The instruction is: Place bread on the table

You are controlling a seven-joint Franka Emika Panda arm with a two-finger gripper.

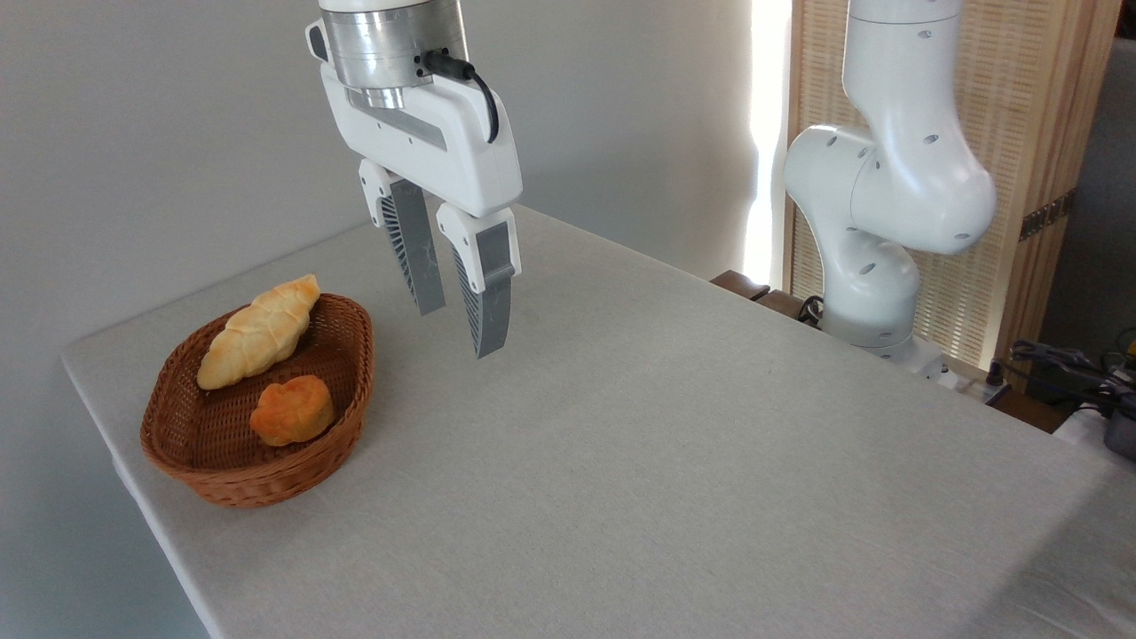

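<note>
Pincer (457, 331) open and empty above counter (674, 444), bread (292, 409) lower left in wicker basket (222, 484), apart.

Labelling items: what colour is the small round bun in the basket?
Orange bun, clearest in the fixed camera view.

Place: a robot test setup staged in a room, most likely a lab made to look homely.
Robot: a white arm (887, 177) is bolted at the far edge of the counter (666, 461), and a claw (457, 328) hangs over the cloth.
Surface: the counter is covered in plain grey-beige cloth.
Props: a wicker basket (346, 390) with a twisted loaf (259, 330) and the bread (293, 409) is set out as in a home.
Backdrop: a bare pale wall (160, 133) and a slatted wooden screen (1038, 115) are seen.
Clutter: cables and gear (1078, 382) are heaped at the right edge.
</note>
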